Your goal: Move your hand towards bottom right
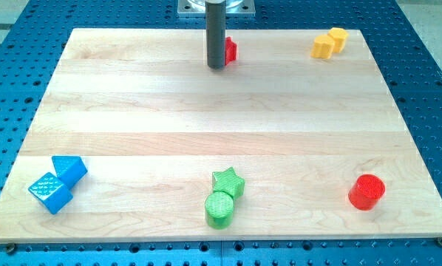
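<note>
My tip (216,66) is at the view's top centre, on the wooden board (206,125). A red block (230,50) sits just to its right, partly hidden behind the rod; I cannot tell whether they touch. A red cylinder (366,192) stands at the bottom right. A green star (228,182) and a green cylinder (219,209) touch at the bottom centre. A blue triangular block (70,169) and a blue cube (50,193) sit together at the bottom left. Two yellow blocks (329,43) sit together at the top right.
The board lies on a blue perforated table (428,66) that shows on all sides. The arm's grey mount (216,6) is at the top edge, above the rod.
</note>
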